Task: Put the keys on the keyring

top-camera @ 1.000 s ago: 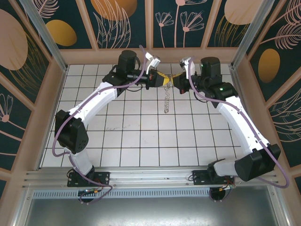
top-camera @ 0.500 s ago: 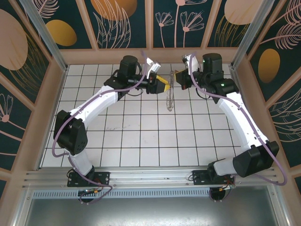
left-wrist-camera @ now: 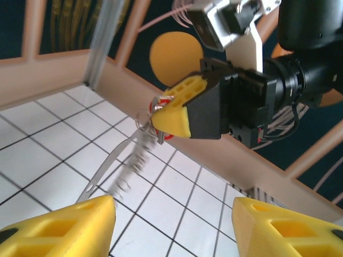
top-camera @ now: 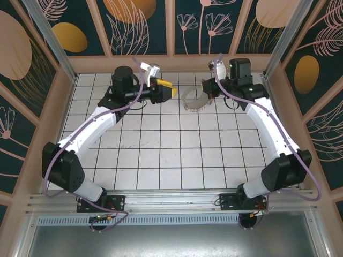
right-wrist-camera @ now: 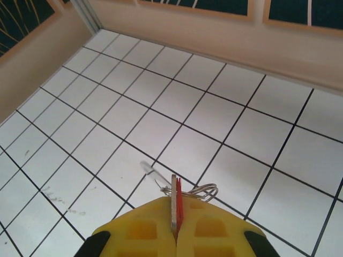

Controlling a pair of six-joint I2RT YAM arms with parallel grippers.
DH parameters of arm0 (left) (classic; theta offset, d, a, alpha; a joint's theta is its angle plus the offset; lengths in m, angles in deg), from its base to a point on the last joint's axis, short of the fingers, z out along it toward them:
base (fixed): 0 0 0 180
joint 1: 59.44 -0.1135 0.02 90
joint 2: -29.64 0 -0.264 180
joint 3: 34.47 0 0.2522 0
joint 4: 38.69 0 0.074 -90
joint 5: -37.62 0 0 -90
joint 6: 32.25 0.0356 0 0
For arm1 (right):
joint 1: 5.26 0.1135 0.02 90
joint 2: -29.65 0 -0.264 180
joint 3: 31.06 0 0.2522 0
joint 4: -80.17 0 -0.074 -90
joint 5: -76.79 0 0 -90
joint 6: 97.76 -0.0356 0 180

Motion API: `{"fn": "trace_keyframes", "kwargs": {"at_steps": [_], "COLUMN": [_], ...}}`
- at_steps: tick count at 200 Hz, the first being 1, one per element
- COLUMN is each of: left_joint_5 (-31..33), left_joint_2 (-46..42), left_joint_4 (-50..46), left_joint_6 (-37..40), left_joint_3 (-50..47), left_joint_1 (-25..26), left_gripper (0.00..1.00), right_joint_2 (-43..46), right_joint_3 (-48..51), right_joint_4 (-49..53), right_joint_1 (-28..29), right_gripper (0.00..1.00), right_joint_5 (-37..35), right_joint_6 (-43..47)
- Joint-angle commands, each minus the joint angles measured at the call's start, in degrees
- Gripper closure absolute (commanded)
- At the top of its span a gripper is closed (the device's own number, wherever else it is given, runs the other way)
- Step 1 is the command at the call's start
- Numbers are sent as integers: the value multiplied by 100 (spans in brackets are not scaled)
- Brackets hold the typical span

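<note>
Two grippers: the left gripper (top-camera: 172, 92) (left-wrist-camera: 172, 210) and the right gripper (top-camera: 204, 91) (left-wrist-camera: 170, 115) (right-wrist-camera: 176, 202) face each other tip to tip above the far rows of the tiled floor (top-camera: 161, 155), with a gap between them.
Left gripper jaws: spread wide. In the left wrist view its yellow fingers (left-wrist-camera: 59, 230) sit at the two lower corners, with bare tiles between them.
Right gripper jaws: pressed together, pinching the key (right-wrist-camera: 179, 208) by its thin red head, which stands on edge in the seam between the two yellow pads.
Key, place: at the very tip of the right gripper, straight ahead of the left gripper's spread jaws and apart from them.
Keyring: a thin pale loop (top-camera: 192, 106) (left-wrist-camera: 110, 170) hanging from the right gripper's tip and sagging toward the floor, between the two grippers and nearer the right one. It is blurred in the left wrist view.
Wire rings: small silvery rings (right-wrist-camera: 197, 190) lie just ahead of the right gripper's closed pads, touching the key's edge. Whether the key is threaded on them cannot be told.
Left gripper, contact: apart from both key and keyring.
</note>
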Motion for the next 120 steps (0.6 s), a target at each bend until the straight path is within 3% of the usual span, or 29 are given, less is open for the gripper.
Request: {"fn": "trace_keyframes", "kwargs": {"at_steps": [1, 29, 88, 120], "left_joint_5": [702, 1101, 1218, 1255], "left_joint_2": [-197, -338, -563, -566], "left_joint_4": [226, 93, -19, 15], "left_joint_6": [-308, -470, -508, -578], "left_joint_3": [-210, -331, -517, -555], "left_joint_1": [-171, -401, -567, -591], "left_gripper": [40, 39, 39, 39], "right_joint_2": [-268, -771, -2095, -2467], "right_joint_3": [-260, -424, -1281, -999], "right_joint_4": [-102, -284, -314, -727], "right_joint_1": [-34, -38, 3, 237], "right_gripper": [100, 100, 100, 100], "right_joint_5": [147, 324, 492, 521], "right_joint_6": [-53, -105, -146, -584]}}
